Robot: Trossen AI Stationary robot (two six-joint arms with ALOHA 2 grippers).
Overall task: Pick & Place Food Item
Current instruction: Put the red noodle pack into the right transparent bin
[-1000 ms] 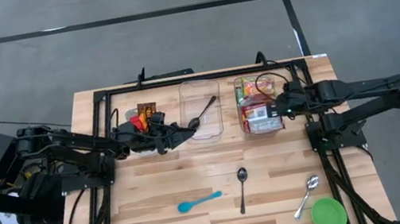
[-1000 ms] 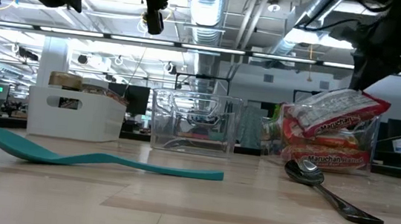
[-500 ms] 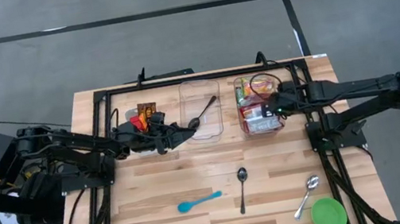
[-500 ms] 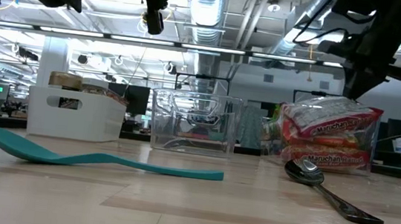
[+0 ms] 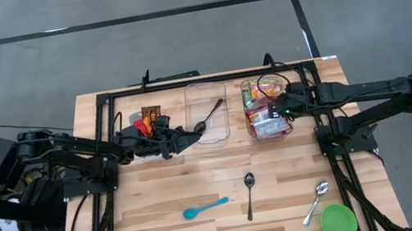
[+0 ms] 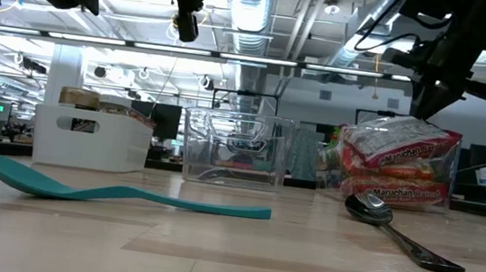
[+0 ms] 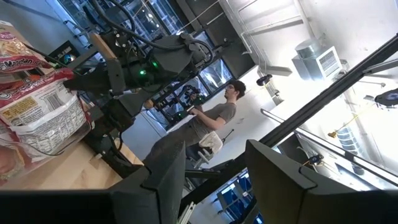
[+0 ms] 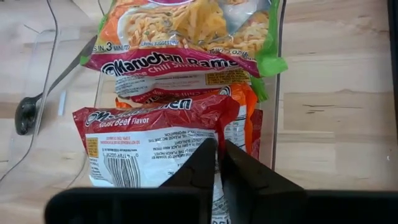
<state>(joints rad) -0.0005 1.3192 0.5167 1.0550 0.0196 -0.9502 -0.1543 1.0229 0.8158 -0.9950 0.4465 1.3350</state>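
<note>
Left gripper (image 5: 193, 137) hangs over the back-left of the table (image 5: 161, 197), just beside the near-left corner of the clear middle bin (image 5: 208, 113); fingers (image 7: 273, 171) parted roughly halfway, nothing between them. White bin (image 6: 91, 137) with jars and snack packs sits just behind that arm; a dark spoon (image 5: 208, 118) lies in the clear bin. Out front on the wood: teal spoon (image 5: 205, 208), then a dark metal spoon (image 5: 250, 194), then a silver spoon (image 5: 317, 201) next to a green bowl (image 5: 339, 221) at the near-right corner. Right of the middle bin is the clear bin of ramen packs (image 5: 264, 108). Right gripper (image 5: 276, 111) is directly over it, just above the top beef ramen packet (image 8: 163, 144), which lies flat on the stack inside the bin. Its fingers (image 8: 198, 167) are pinched almost together with only a thin slit between; tips sit at the packet's white label edge, and I can't tell whether they have wrapper pinched or are merely touching it. A person (image 7: 205, 121) stands in the room behind the right arm, seen from the left wrist view.
</note>
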